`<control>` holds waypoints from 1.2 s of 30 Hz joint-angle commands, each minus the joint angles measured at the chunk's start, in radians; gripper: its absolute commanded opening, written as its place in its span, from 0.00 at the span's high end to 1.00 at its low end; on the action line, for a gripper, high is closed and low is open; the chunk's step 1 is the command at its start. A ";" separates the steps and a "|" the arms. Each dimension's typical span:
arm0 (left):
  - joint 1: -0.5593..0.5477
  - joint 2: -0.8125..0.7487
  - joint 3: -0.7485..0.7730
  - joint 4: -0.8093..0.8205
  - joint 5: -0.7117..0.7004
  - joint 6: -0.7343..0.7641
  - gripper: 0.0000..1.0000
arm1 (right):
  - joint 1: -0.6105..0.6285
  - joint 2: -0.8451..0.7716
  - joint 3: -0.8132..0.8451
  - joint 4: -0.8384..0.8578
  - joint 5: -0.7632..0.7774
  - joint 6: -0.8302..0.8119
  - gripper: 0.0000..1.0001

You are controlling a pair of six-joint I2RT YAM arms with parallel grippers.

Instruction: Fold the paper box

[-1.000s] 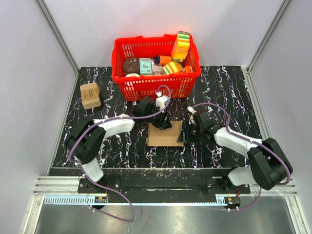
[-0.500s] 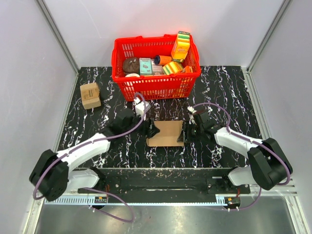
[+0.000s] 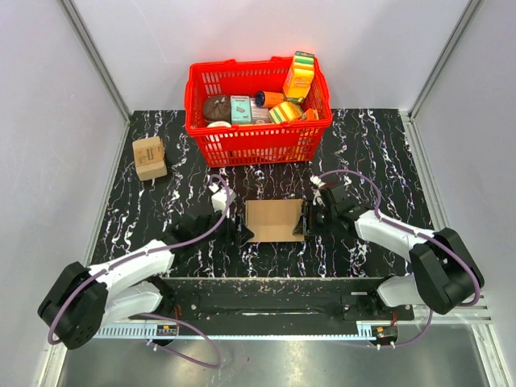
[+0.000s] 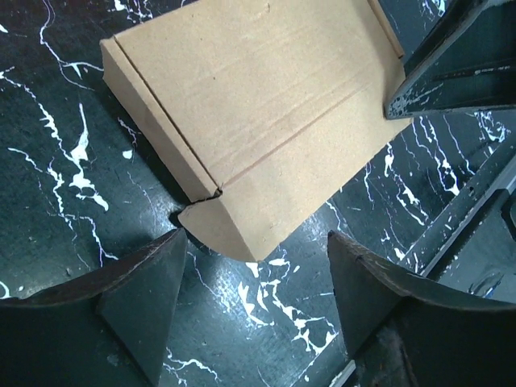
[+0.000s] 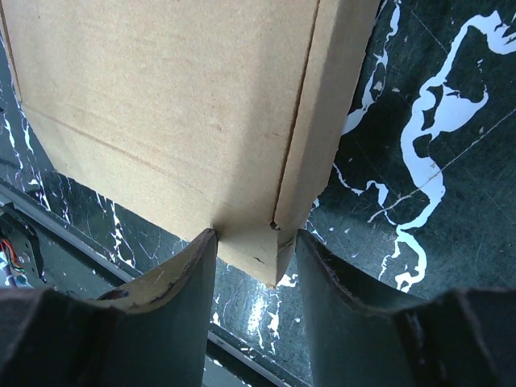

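far left, a small tan box sits well apart. my left gripper lies just beside the paper box, fingers spread and empty, the box's near left corner pointing into their gap. the box lies flat between both arms, long axis left to right. my right gripper is clamped on its right corner flap. the red basket stands behind, clear.
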 commanded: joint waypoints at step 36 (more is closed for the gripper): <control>-0.010 0.233 0.037 0.219 0.055 -0.131 0.39 | -0.008 -0.008 0.015 0.031 -0.020 -0.005 0.50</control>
